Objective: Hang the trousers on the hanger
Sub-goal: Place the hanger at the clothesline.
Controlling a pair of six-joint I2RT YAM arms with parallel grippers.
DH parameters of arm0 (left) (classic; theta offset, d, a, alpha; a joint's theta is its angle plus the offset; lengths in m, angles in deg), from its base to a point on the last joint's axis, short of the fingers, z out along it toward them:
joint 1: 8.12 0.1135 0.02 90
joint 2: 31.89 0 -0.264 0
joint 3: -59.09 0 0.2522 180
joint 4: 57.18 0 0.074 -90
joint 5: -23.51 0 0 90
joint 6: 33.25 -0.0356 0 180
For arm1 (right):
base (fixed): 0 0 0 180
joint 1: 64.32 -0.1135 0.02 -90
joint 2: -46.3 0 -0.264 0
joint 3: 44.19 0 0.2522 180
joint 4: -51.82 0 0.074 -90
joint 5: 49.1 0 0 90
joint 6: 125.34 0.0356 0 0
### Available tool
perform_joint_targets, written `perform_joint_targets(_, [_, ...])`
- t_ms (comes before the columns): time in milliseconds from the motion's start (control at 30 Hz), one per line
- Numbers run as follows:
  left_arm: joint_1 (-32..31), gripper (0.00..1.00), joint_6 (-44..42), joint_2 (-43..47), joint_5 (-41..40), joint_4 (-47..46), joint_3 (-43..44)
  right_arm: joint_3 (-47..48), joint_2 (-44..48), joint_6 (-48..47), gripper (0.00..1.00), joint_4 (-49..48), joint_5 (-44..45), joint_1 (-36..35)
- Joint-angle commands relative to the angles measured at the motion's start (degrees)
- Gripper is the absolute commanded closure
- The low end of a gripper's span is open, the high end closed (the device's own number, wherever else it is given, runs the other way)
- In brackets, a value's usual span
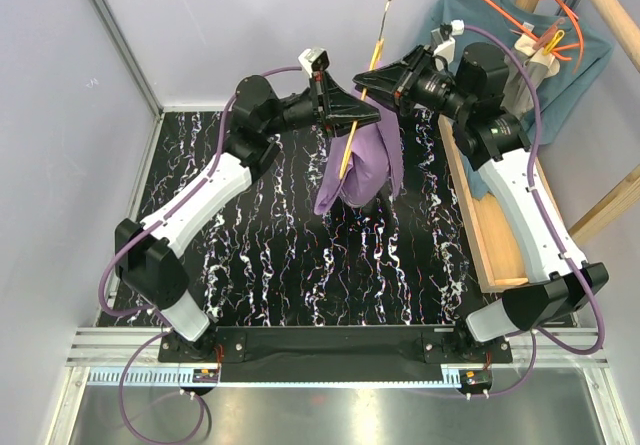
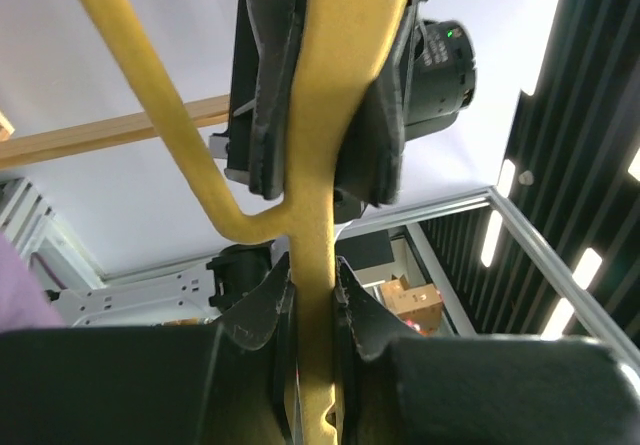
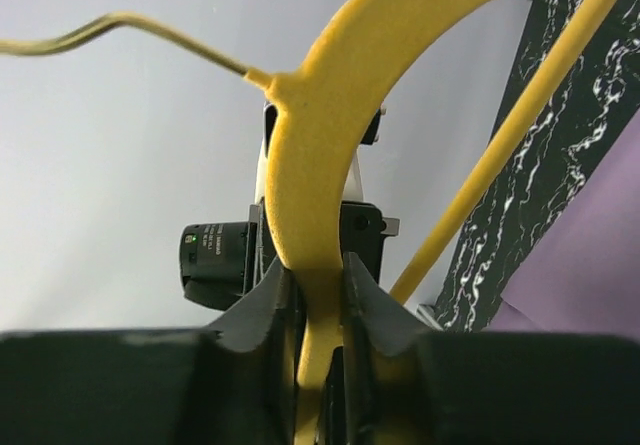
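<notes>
Above table [image 1: 260,265] | wrist views: left claw [image 2: 312,285], right claw [image 3: 318,277] each clamp hanger [image 1: 350,150] | top view: trousers [image 1: 368,170] hang from it

The thin yellow plastic hanger [image 3: 310,145] looks matt and finely grainy. The lilac cloth trousers [image 1: 370,170] are soft and matt. The black white-veined tabletop [image 1: 300,265] is smooth.

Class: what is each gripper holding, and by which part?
Both grip the yellow hanger by its thick frame: the left gripper where a thinner rod branches off, the right gripper near the hook.
</notes>
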Motion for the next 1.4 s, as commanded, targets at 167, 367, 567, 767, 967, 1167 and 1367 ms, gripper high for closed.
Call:
perform_joint_targets(167, [-0.2, 0.52, -9.6, 5.2, 1.2, 3.5, 1.2, -2.0, 4.2, 0.5, 1.00, 0.4, 13.3, -3.3])
perform_joint_targets(367, [4.9, 0.21, -27.9, 12.4, -0.3, 23.8, -2.9, 4.4, 4.3, -4.6, 1.00, 14.1, 31.4, -3.3])
perform_joint_targets(567, [11.6, 0.19, -44.7, 19.9, -8.1, 52.0, -1.6, 9.2, 3.1, -6.4, 1.00, 23.2, 53.3, -3.3])
perform_joint_targets(767, [11.8, 0.19, -53.9, 23.9, -13.9, 65.1, -2.2, 20.5, -1.6, -9.6, 1.00, 30.5, 69.2, -3.4])
perform_joint_targets(967, [11.8, 0.19, -58.3, 24.8, -19.1, 72.8, 2.0, 26.4, -3.5, -17.1, 1.00, 28.5, 77.4, -3.2])
perform_joint_targets(1167, [11.2, 0.19, -57.0, 23.5, -17.3, 71.2, 2.2, 33.0, -7.7, -22.9, 1.00, 25.0, 83.1, -2.8])
perform_joint_targets(1367, [10.9, 0.19, -57.9, 22.7, -17.1, 72.1, 2.9, 36.6, -10.6, -22.5, 1.00, 23.8, 85.0, 1.7])
